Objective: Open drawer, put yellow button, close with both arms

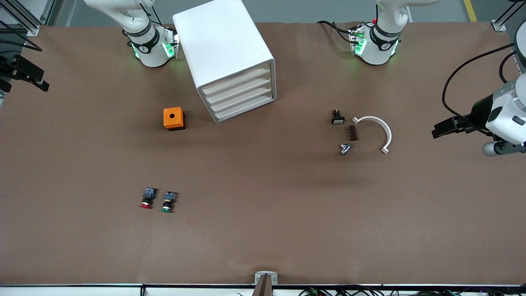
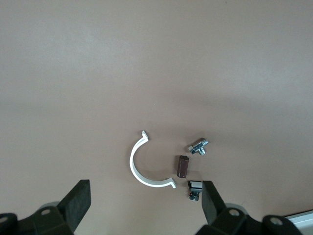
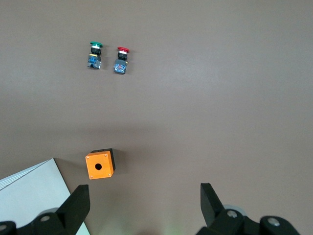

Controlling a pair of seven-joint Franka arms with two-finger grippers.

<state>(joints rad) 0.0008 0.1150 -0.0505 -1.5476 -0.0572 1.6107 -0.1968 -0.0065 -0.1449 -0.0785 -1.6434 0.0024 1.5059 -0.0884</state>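
Observation:
The white cabinet (image 1: 224, 45) stands between the two arm bases. Its uppermost drawer (image 1: 238, 79) is shut, as are the three below it. A corner of the cabinet shows in the right wrist view (image 3: 34, 196). The yellow button is out of view. My left gripper (image 1: 436, 132) hangs high at the left arm's end of the table. It is open and empty in the left wrist view (image 2: 145, 196), which looks down on a white clamp. My right gripper (image 1: 43, 85) hangs high at the right arm's end. It is open and empty in the right wrist view (image 3: 144, 196).
An orange box with a hole (image 1: 173, 118) (image 3: 100, 165) sits beside the cabinet. A red-capped button (image 1: 147, 199) (image 3: 121, 59) and a green-capped button (image 1: 168, 202) (image 3: 94, 54) lie nearer the front camera. A white half-ring clamp (image 1: 380, 129) (image 2: 142, 171), a brown block (image 1: 352, 132), a metal fitting (image 1: 345, 149) and a white-capped switch (image 1: 337, 118) lie toward the left arm's end.

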